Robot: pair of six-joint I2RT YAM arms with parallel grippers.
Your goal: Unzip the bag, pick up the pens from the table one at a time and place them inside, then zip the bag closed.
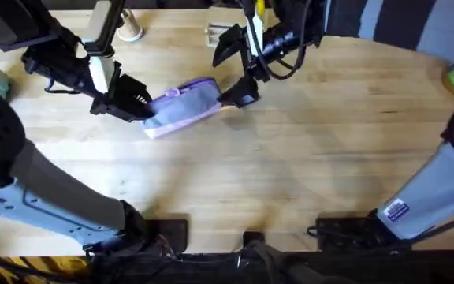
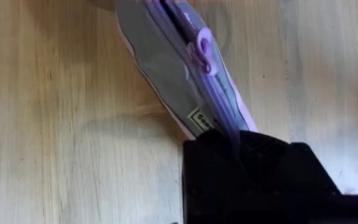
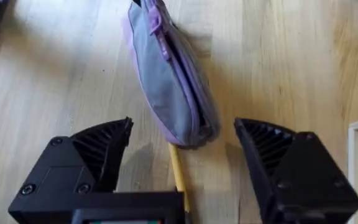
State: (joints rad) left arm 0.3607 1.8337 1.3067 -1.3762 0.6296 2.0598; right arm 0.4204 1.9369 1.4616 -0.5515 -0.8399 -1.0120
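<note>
Bag lies on counter between both hands. Left hand clamped on bag's left end. Right hand wide open, empty, at bag's right end; pen between its fingers.

Matt cloth bag, grainy wooden table
</note>
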